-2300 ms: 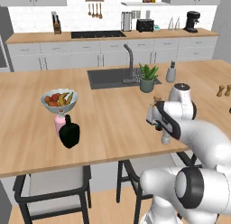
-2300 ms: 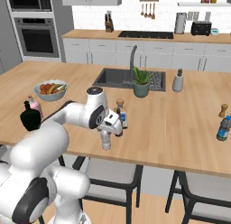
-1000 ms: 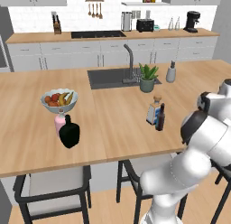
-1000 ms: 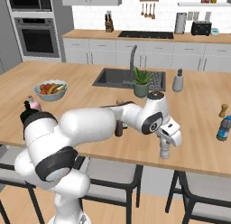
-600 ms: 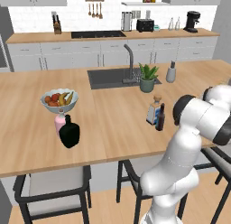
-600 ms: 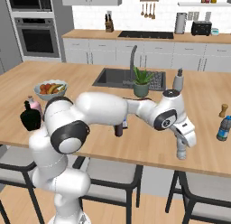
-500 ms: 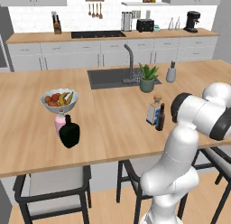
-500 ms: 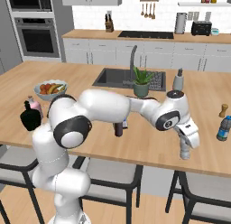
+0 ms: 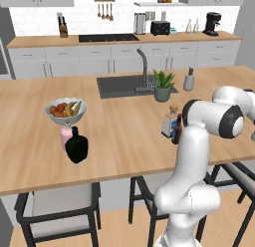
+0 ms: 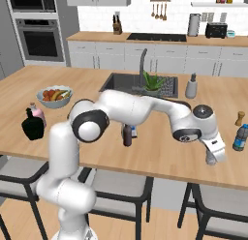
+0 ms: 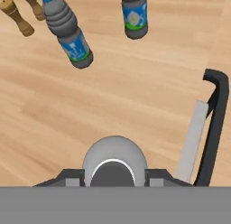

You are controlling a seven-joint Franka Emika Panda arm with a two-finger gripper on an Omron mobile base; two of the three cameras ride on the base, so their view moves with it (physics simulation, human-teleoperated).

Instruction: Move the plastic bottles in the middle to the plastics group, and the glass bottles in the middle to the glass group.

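The hand (image 10: 213, 155) sits low at the right of the right base view, over the worktop a little in from its front edge, and it's narrowed onto the small water bottle (image 11: 115, 161). In the hand view the bottle's rounded pale top fills the gap between the two dark finger tips at the bottom centre, so that bottle is gripped and hanging under the hand. Look up that same view: two dark plastic bottles with blue labels stand on the wood, one with a blue cap (image 11: 67, 34) at upper left, the other (image 11: 134, 14) at top centre, apart from each other. Wooden grinders (image 11: 16, 17) poke in at the top left corner, and a black chair frame (image 11: 215, 123) runs down the right side. Back in the left base view, the squarish clear bottle (image 9: 169, 123) and the slim brown bottle (image 9: 177, 129) stand just beside each other mid-worktop, right of centre, next to the white arm. Well away at the left, the squat black bottle (image 9: 76, 147) stands in front of the pink bottle (image 9: 65, 135), both just in front of the fruit bowl (image 9: 65, 110).
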